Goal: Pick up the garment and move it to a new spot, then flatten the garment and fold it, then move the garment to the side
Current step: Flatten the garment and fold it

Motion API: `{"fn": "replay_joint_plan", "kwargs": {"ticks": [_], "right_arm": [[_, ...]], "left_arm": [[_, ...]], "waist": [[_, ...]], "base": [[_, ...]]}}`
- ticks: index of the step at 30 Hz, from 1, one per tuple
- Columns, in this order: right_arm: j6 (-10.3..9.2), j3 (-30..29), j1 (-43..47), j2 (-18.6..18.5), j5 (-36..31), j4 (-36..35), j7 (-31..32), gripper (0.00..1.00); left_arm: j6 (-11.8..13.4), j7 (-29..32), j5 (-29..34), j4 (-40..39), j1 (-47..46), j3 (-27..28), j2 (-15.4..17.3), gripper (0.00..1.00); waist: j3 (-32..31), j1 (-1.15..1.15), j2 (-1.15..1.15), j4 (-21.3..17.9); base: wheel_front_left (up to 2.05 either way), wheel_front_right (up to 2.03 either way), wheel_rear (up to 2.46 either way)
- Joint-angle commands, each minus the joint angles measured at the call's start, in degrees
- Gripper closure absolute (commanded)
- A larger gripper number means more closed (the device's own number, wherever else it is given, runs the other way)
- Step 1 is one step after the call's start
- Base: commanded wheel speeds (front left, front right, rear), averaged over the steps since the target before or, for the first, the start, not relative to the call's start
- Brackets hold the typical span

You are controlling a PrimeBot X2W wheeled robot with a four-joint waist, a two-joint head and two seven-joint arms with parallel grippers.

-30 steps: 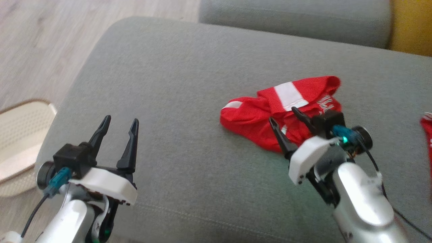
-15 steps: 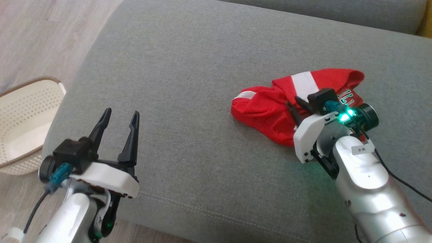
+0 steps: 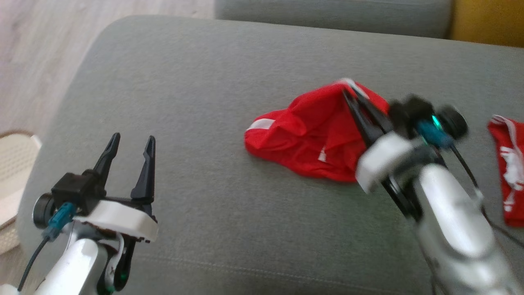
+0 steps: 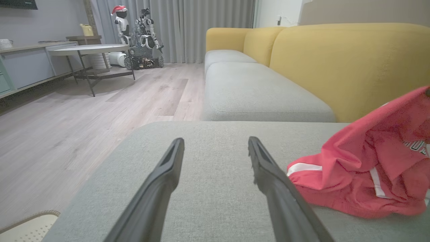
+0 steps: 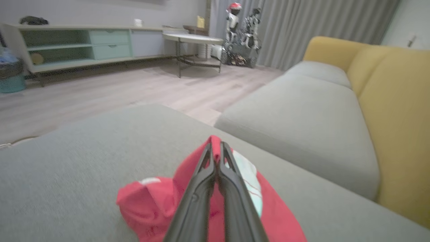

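- The red garment (image 3: 311,139) rises to a peak at the tips of the right claw (image 3: 348,88); its lower folds rest on the grey cushion (image 3: 196,82) beneath that claw.
- The right claw is closed tight, pinching the garment's top edge.
- The left claw (image 3: 132,138) stands wide open and empty, well to the left of the right claw.
- Another red cloth (image 3: 507,172) lies on the cushion to the right claw's right.

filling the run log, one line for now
right gripper: shut on red garment | left gripper: open, empty | rest of garment on grey cushion
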Motion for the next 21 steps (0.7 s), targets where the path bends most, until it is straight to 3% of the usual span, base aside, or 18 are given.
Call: {"fn": "replay_joint_plan", "kwargs": {"ticks": [1, 7, 11, 16, 17, 21], "right_arm": [[-0.04, -0.3, 3.1, -0.9, 0.6, -4.1, 1.6, 1.00], [-0.04, -5.5, 17.7, -4.5, 1.3, -15.6, 10.5, 1.00], [-0.04, -9.2, 25.2, -5.2, 2.1, -18.1, 14.4, 1.00], [-0.04, -11.1, 28.2, -3.4, 3.9, -16.9, 15.1, 0.99], [-0.04, -11.5, 28.3, -2.1, 4.7, -16.5, 14.3, 0.00], [-0.04, -12.5, 28.7, -0.8, 4.6, -17.0, 12.6, 0.00]], "left_arm": [[0.4, -0.1, 0.1, -2.1, -1.8, 2.8, 2.1, 0.00], [1.2, 0.7, 0.0, -3.5, -0.9, 3.0, 2.8, 0.00], [1.4, 1.2, -0.1, -4.1, -0.8, 2.9, 3.0, 0.00], [1.6, 1.6, -0.1, -4.6, -0.7, 2.7, 3.3, 0.00], [1.6, 1.8, -0.2, -4.6, -0.6, 2.6, 3.4, 0.00], [1.8, 2.0, -0.4, -4.6, -0.2, 2.7, 3.6, 0.00]], "waist": [[-0.7, 0.00, 0.00, -1.9], [-1.4, 0.00, 0.00, -4.4], [-1.4, 0.00, 0.00, -4.9], [-1.2, 0.00, 0.00, -5.2], [-1.3, 0.00, 0.00, -5.2], [-1.8, 0.00, 0.00, -5.4]], "base": [[0.00, 0.00, 0.00], [0.00, 0.00, 0.00], [0.00, 0.00, 0.00], [0.00, 0.00, 0.00], [0.00, 0.00, 0.00], [0.00, 0.00, 0.00]]}}
